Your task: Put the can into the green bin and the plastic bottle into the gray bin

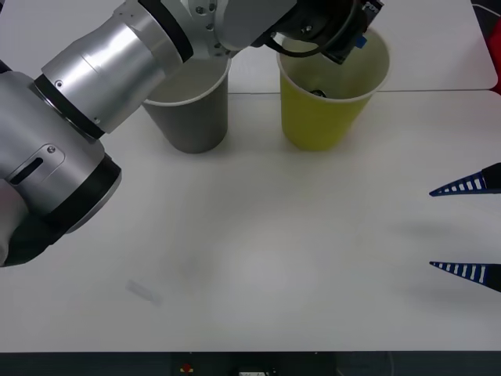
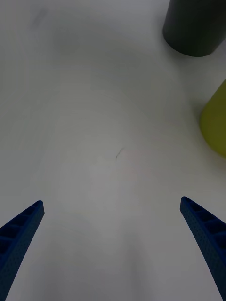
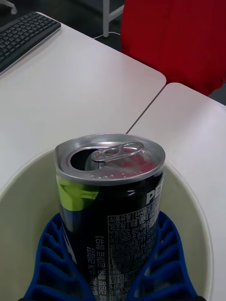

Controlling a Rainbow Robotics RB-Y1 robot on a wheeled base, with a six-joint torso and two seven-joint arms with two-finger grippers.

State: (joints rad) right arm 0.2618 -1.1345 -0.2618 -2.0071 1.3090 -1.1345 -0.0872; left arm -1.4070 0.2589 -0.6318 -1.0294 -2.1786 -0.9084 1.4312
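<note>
The can (image 3: 113, 207), black-sided with a silver pull-tab top, stands upright between the blue fingers (image 3: 165, 254) of my left gripper (image 3: 110, 225), which is shut on it. It hangs inside the mouth of the green bin (image 3: 197, 225), just above the pale inside wall. In the front view my left arm (image 1: 117, 63) reaches across the gray bin (image 1: 192, 117) to the green bin (image 1: 325, 117) at the back. My right gripper (image 1: 432, 229) rests open and empty at the right edge, over bare table (image 2: 112, 201). The plastic bottle is out of view.
Both bins stand side by side at the back of the white table (image 1: 258, 258), seen also as the gray bin (image 2: 195, 28) and the green bin (image 2: 216, 127). Beyond them lie a second table, a keyboard (image 3: 23, 28) and a red chair (image 3: 179, 42).
</note>
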